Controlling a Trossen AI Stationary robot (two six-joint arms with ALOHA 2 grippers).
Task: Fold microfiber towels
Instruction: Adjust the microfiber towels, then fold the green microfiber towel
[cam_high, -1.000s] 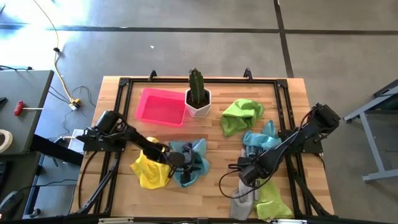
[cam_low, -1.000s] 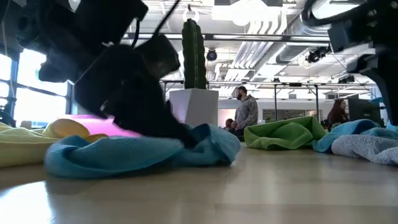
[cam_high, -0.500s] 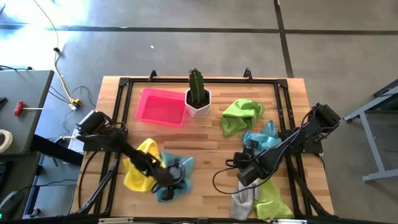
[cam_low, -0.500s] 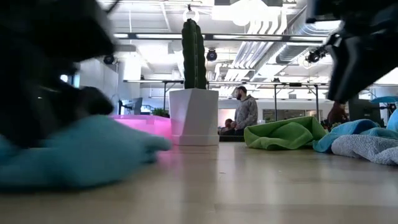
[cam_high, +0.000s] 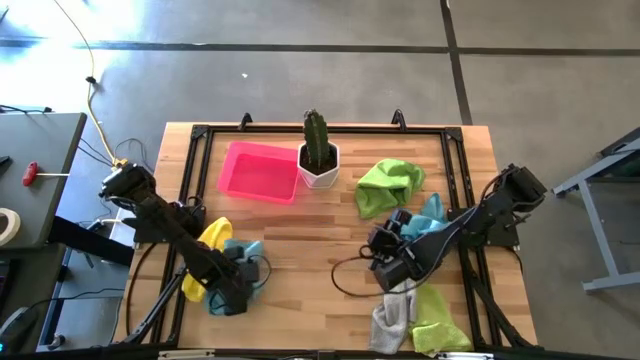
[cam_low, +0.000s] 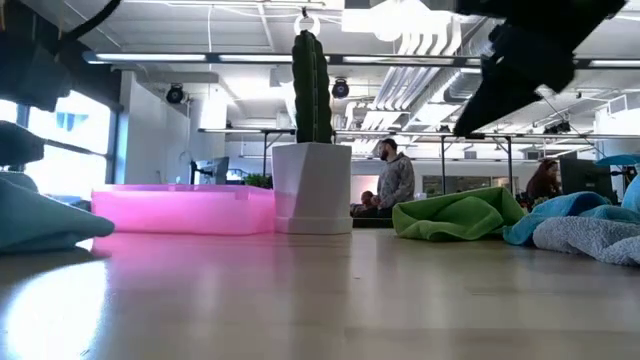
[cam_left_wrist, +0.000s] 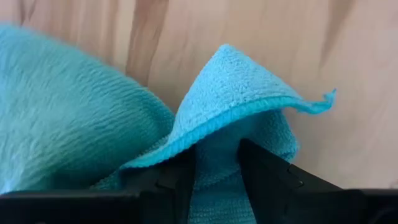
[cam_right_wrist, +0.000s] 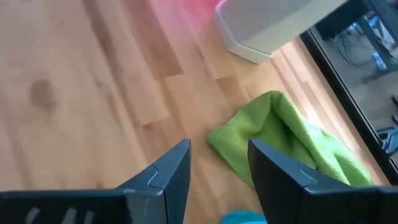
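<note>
Light blue towel pushed along the table by my part-open left gripper for spreading flat; right gripper hovers apart, empty.

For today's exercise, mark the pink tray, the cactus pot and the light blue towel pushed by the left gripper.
pink tray (cam_high: 258, 172), high view, bare floor.
cactus pot (cam_high: 320, 170), high view, white rim.
light blue towel (cam_left_wrist: 236, 81), left wrist view, raised fold.
</note>
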